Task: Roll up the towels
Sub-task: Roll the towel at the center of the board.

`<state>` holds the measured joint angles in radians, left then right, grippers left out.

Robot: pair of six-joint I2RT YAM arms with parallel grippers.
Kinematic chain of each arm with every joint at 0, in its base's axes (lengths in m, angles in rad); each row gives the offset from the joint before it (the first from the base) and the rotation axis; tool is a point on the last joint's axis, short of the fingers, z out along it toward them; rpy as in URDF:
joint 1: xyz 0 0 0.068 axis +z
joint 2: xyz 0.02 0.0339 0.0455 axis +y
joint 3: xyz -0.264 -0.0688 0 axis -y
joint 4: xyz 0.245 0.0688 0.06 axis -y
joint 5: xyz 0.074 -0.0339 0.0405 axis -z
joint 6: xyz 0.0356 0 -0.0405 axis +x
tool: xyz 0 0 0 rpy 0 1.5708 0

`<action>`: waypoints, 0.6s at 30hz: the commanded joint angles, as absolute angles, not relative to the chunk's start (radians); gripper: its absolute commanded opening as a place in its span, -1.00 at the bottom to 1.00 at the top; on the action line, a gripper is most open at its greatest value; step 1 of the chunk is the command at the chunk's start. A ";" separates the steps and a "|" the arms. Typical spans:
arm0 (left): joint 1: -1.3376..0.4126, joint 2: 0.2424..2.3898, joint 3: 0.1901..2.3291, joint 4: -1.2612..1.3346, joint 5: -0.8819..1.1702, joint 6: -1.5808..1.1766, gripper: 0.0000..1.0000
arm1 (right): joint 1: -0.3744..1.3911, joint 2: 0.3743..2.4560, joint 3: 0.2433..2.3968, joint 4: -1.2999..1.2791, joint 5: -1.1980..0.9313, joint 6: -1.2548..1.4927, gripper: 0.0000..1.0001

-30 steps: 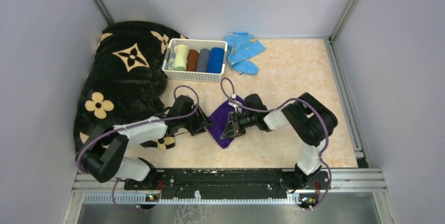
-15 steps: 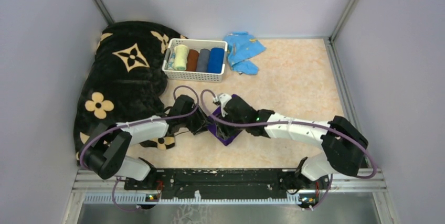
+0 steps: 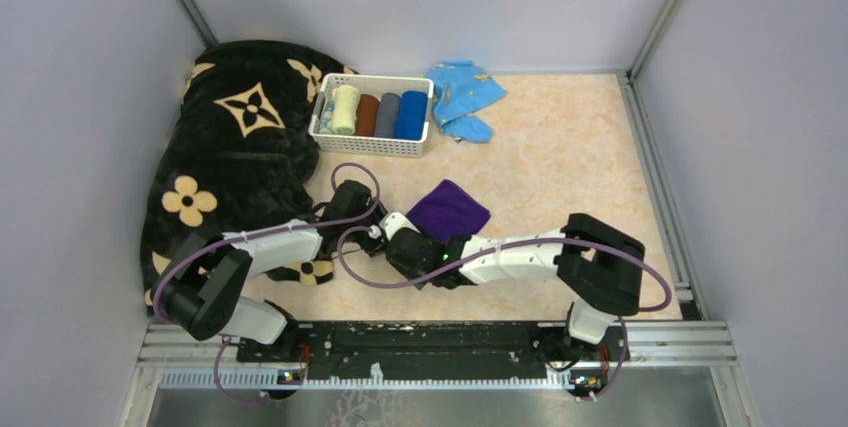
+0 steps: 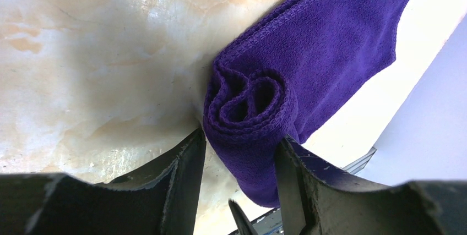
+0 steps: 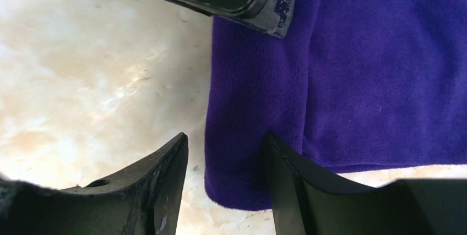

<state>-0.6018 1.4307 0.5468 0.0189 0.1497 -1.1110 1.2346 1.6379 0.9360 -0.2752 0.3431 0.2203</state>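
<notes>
The dark purple towel (image 3: 450, 209) lies on the table's middle, its near-left end rolled up. In the left wrist view the roll (image 4: 250, 103) sits between the fingers of my left gripper (image 4: 239, 138), which is shut on it. My left gripper (image 3: 383, 235) and right gripper (image 3: 398, 239) meet at that rolled end. My right gripper (image 5: 226, 136) is open and straddles the towel's rolled edge (image 5: 259, 97); its left finger stands clear of the cloth. The royal blue towel (image 3: 411, 114) and the pale yellow towel (image 3: 345, 109) lie rolled in the white basket (image 3: 368, 147).
The basket also holds a brown and a grey roll. The black blanket with tan flowers (image 3: 240, 142) covers the left side. The light blue cloth (image 3: 462, 97) lies right of the basket. Grey walls enclose the table on three sides.
My right arm has swung from the towel's right side across to its near-left end and stretched out low. The towel's far part now lies uncovered. My left arm has stayed put.
</notes>
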 commanded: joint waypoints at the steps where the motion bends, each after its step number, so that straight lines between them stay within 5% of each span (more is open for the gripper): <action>1: -0.599 1.459 0.532 -0.098 0.084 -1.089 0.11 | 1.249 1.705 0.962 -0.310 0.518 0.239 0.06; 8: -0.599 1.446 0.540 -0.109 0.071 -1.076 0.13 | 1.249 1.726 0.895 -0.313 0.501 0.254 0.01; 12: -0.598 1.405 0.554 -0.133 0.056 -1.069 0.21 | 1.244 1.722 0.872 -0.281 0.380 0.234 -0.24; 18: -0.597 1.233 0.544 -0.202 0.002 -1.052 0.37 | 1.142 1.616 0.824 -0.143 -0.071 0.225 -0.74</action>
<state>-0.6022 1.3403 0.5564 -0.0998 0.0853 -1.0847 1.2049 1.6566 0.8860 -0.2001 0.3523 0.1955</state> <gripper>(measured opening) 0.668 0.198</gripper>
